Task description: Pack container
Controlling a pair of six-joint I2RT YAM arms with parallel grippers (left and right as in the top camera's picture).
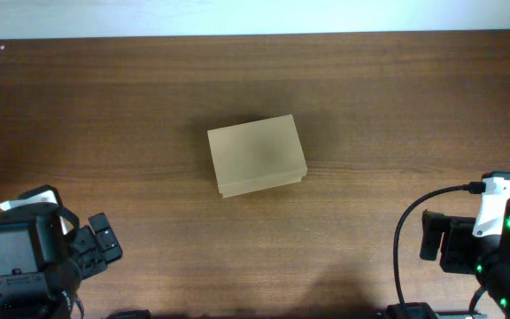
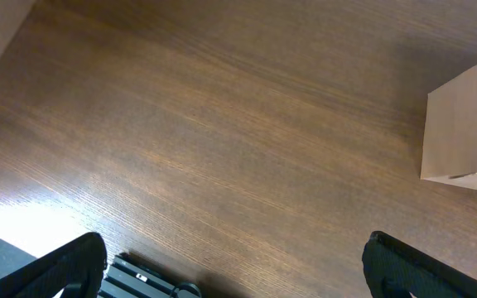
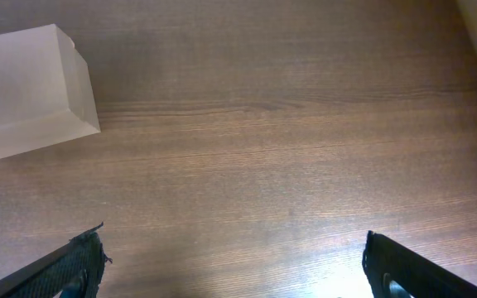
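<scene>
1. The box point(image 1: 256, 154) is seen near the middle of the table point(image 1: 370, 97), resting flat on the wood and turned slightly askew to the table's edges.
2. Its lid is seen lying shut on top, with a narrow lip showing along the near edge.
3. The left gripper point(image 1: 96, 243) is placed at the near left corner of the table, well apart from the box.
4. In the left wrist view its fingers point(image 2: 71, 266) are spread wide, one at each lower corner of the frame, and nothing is held between them; bare wood and a black ribbed part beside the left finger are seen in the gap.
5. In that view the box is caught at the right edge, partly cut off by the frame.
6. The right gripper point(image 1: 439, 241) is placed at the near right corner, likewise well apart from the box.
7. In the right wrist view its fingers point(image 3: 66, 269) are parted just as wide, and nothing is gripped.
8. There the box is seen at the upper left, clear of both fingers.
9. A black cable point(image 1: 405, 232) is looped beside the right arm, and green lights are lit on that arm.
</scene>
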